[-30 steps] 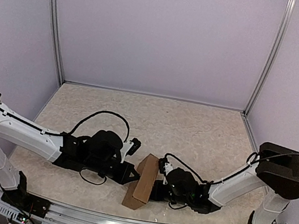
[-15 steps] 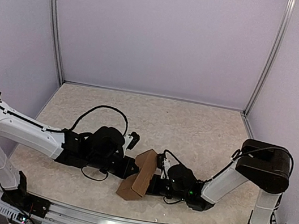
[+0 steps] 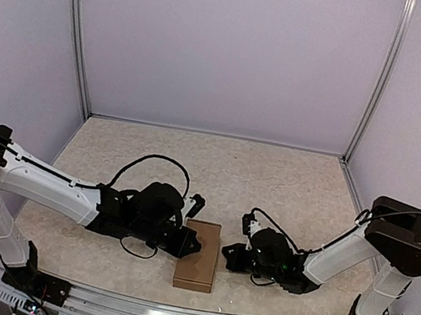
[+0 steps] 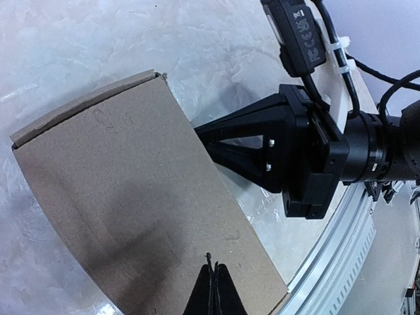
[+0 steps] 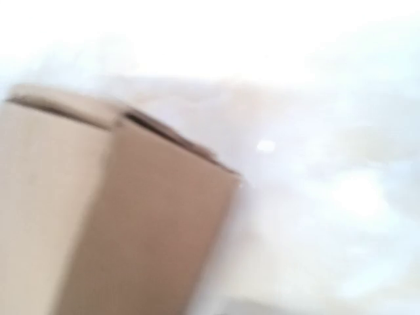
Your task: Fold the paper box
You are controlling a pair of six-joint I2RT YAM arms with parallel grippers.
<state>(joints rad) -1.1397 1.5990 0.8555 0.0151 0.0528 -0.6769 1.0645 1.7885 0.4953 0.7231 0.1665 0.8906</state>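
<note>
Pale bench (image 3: 286, 186) bears the paper box (image 3: 199, 254) — left gripper (image 4: 211, 283) jaws together, right gripper's (image 4: 205, 136) too; shoving may spring flaps.

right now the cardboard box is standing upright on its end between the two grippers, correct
Not quite. The paper box is not on its end: it lies flat on the table, broad face up. The rest holds, since it sits between the left gripper and the right gripper. The top external view shows this.
</note>
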